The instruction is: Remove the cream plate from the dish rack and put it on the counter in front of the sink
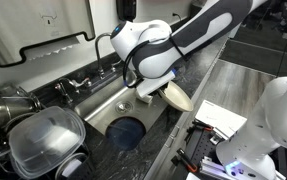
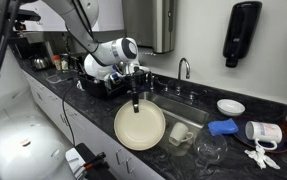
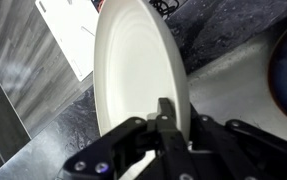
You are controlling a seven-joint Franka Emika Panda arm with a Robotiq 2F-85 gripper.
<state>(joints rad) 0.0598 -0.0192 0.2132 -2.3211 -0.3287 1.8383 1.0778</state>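
My gripper is shut on the rim of the cream plate and holds it upright over the front of the counter, just in front of the sink. In the wrist view the plate fills the middle, with my fingers pinching its edge. In an exterior view the plate shows edge-on under the gripper, beside the sink with a round dark-blue item. The dish rack lies behind the arm; it also shows in an exterior view.
A clear container and metal pots sit in the rack. On the counter are a white cup, a glass, a blue item, a small white bowl and a faucet. A white panel sits on the robot's stand, above the grey floor.
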